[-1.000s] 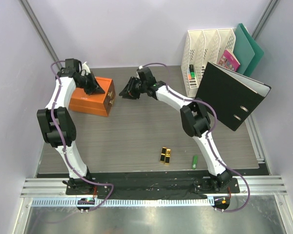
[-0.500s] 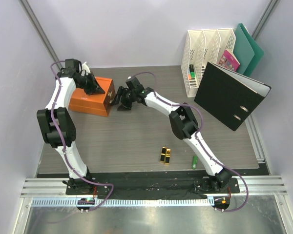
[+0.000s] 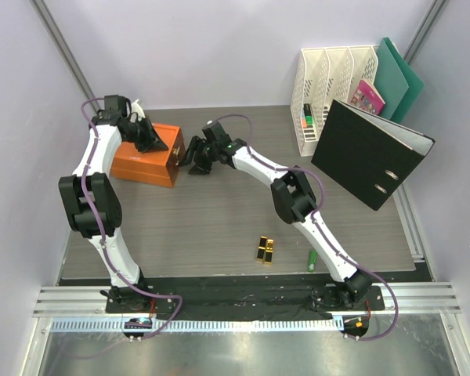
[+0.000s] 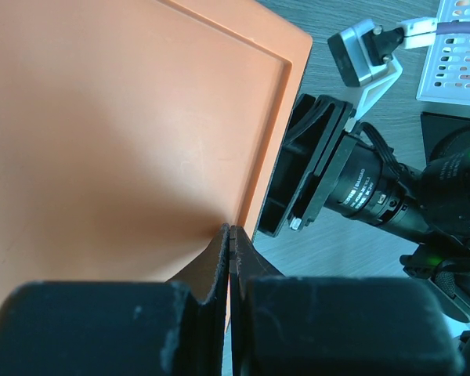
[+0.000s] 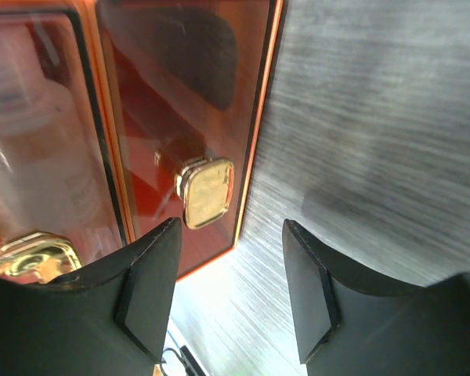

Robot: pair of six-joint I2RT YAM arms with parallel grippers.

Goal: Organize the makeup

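Observation:
Two black-gold lipsticks (image 3: 265, 249) and a small green tube (image 3: 313, 259) lie on the table near the front edge, far from both grippers. My left gripper (image 3: 146, 139) is shut, its tips (image 4: 229, 232) resting on the top of the orange box (image 3: 145, 160) near its right edge, with nothing between them. My right gripper (image 3: 193, 161) stands open at the box's right face. In the right wrist view its fingers (image 5: 231, 291) straddle the lower corner of a drawer front just below a gold knob (image 5: 207, 192). A pale bottle (image 5: 43, 157) shows blurred behind the neighbouring drawer front.
A white file rack (image 3: 329, 82) stands at the back right with a pink booklet (image 3: 368, 96) and green folders (image 3: 399, 74). A black binder (image 3: 372, 153) leans in front of it. A second gold knob (image 5: 31, 254) sits left of the right gripper.
My right gripper has come down a little beside the orange box's right face and has opened. The left arm has stayed put.

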